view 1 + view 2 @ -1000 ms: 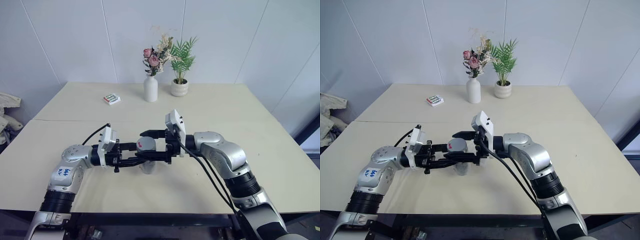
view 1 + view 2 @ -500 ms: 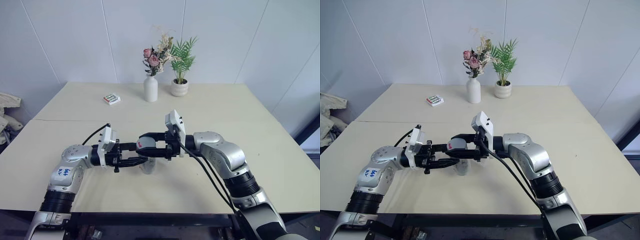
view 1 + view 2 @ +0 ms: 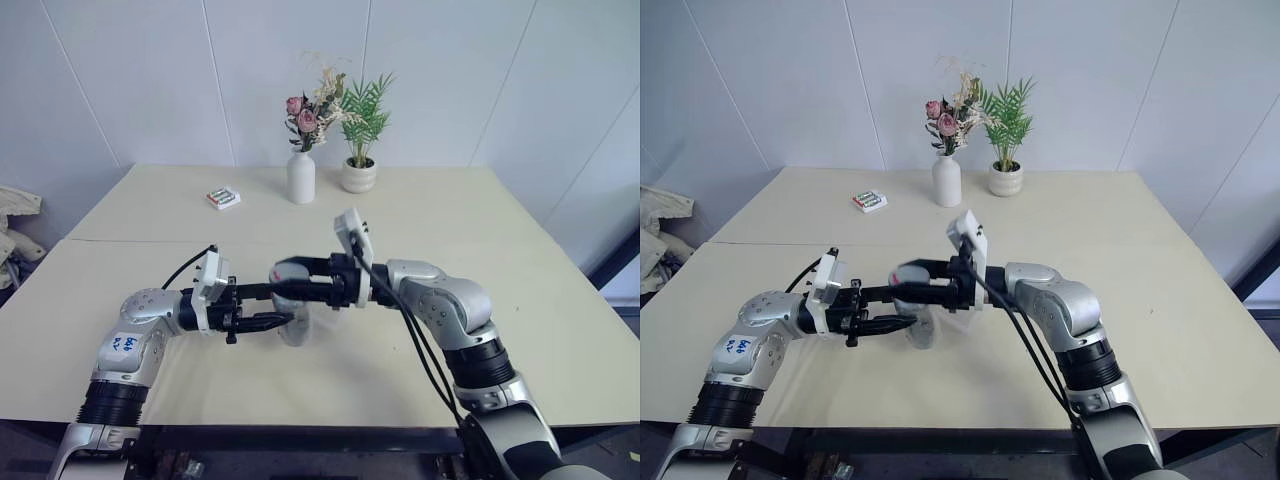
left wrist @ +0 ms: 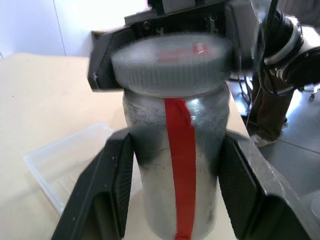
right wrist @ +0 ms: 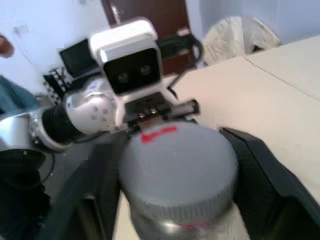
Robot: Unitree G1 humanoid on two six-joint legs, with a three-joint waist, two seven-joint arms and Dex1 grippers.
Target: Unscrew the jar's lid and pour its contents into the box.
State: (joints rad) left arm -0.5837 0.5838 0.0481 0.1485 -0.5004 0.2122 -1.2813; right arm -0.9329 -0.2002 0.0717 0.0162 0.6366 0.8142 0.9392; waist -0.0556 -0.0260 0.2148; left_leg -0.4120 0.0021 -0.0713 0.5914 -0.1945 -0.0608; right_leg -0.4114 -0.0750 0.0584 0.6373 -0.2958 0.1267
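The jar is held above the near part of the table, in the middle between both arms. The left gripper is clenched on its silver body, one finger at each side of the red stripe. The right gripper grasps the lid from the right, fingers at both sides of its ribbed edge. The metal looks smooth, stiff and probably slippery, so the ribbed lid is the better place to turn. The box lies on the table just beside the jar, under it.
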